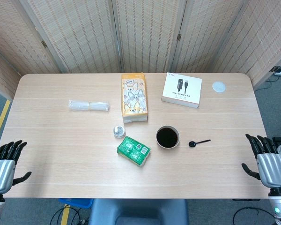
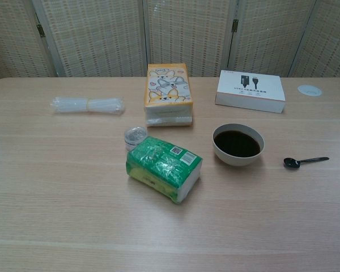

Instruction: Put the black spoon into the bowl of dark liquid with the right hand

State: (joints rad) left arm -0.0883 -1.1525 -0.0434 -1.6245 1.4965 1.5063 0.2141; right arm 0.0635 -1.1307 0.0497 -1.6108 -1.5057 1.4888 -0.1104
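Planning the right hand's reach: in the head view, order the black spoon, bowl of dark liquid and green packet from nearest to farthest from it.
From the right hand:
1. Black spoon, just right of the bowl.
2. Bowl of dark liquid, table centre.
3. Green packet, left of the bowl.

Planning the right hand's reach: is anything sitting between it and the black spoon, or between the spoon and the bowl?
Nothing visible. Bare table lies between the right hand and the black spoon, and between the spoon and the bowl beside it.
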